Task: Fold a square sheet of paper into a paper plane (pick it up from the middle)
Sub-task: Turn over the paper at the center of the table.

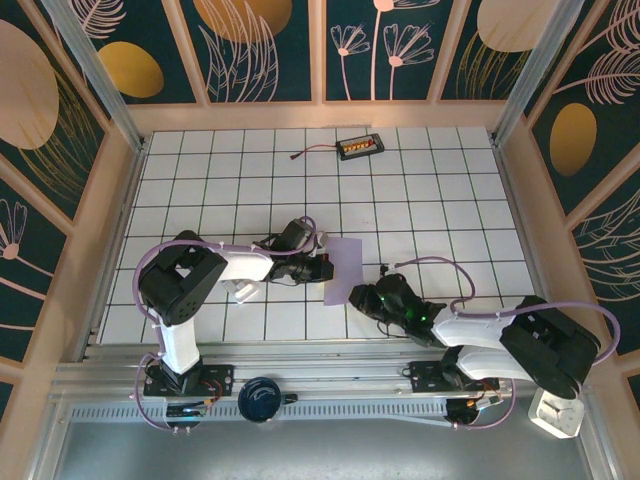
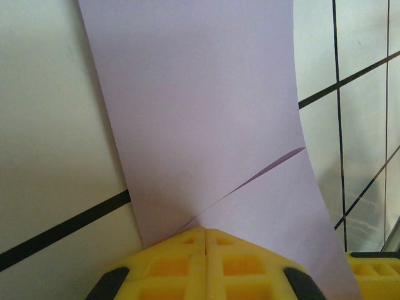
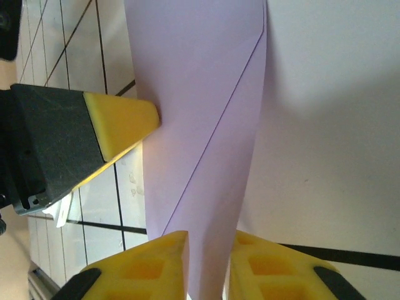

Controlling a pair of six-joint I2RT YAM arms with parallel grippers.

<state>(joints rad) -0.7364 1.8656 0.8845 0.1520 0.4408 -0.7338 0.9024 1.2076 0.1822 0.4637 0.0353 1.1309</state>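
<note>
White tiled table (image 1: 440,200), floral panels behind: near its middle sits the square sheet of paper (image 1: 343,265), one diagonal fold showing. The left gripper (image 2: 205,239), at the sheet's nine o'clock, is clenched on its edge, likely to steady it. The right gripper (image 3: 208,247) straddles the five o'clock end; whether it pinches, I cannot tell.

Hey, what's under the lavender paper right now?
Around the lavender paper, white gridded table shows on both sides, so tiles presumably lie below it. The patch directly beneath is covered by the sheet itself.
</note>
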